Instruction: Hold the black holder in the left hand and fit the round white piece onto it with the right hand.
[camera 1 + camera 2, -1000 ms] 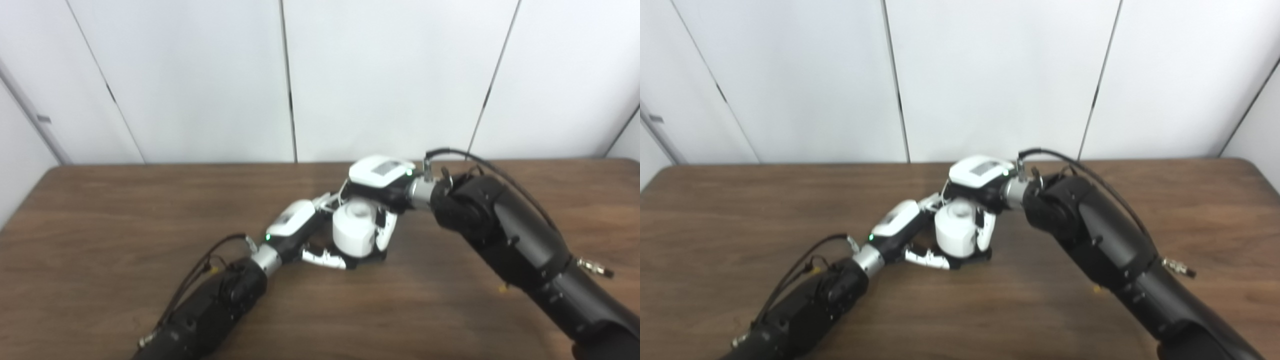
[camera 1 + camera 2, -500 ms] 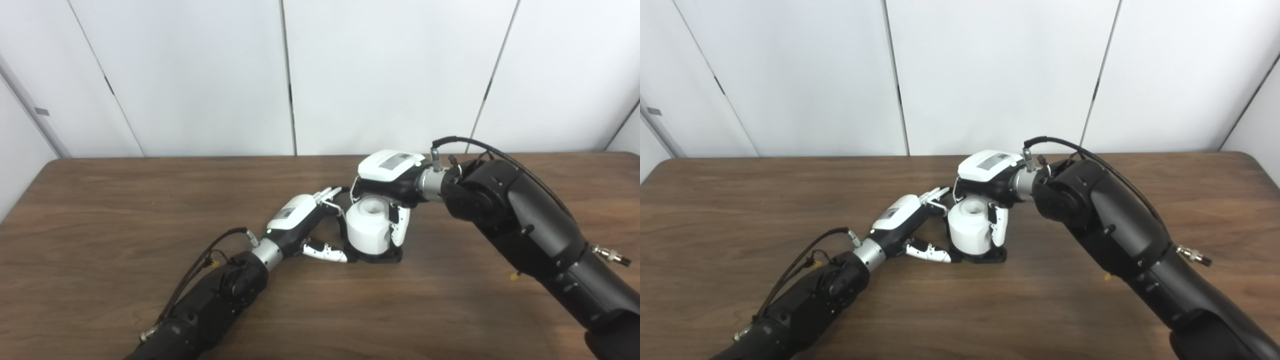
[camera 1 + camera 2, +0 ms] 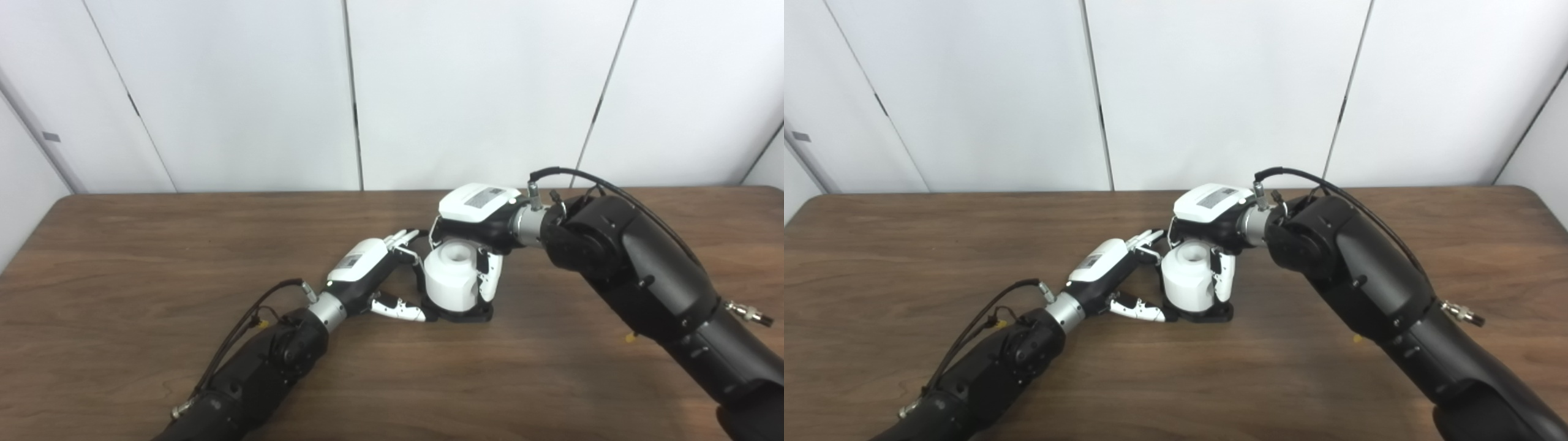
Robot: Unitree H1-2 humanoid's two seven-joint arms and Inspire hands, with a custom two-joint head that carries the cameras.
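Observation:
The round white piece [image 3: 452, 280] stands upright on the flat black holder [image 3: 468, 316], which lies on the table near its middle. My right hand [image 3: 479, 211] comes over the piece from the right, shut on it, with one finger [image 3: 491, 278] down its right side. My left hand [image 3: 366, 269] lies to the left of the holder with its fingers spread apart. Its thumb [image 3: 401, 310] lies flat along the table and its tip touches the holder's left edge. The other fingers [image 3: 404, 236] point at the piece's upper left side. The holder's far side is hidden.
The brown wooden table [image 3: 153, 257] reaches to a white panelled wall [image 3: 245, 92] at the back. A small yellow speck [image 3: 628, 337] lies on the table under my right forearm. Both forearms cross the front half of the table.
The whole view shifted after the earliest frames. The piece, the holder and my right hand now sit slightly farther right of my left palm. Nothing has changed over the last half second.

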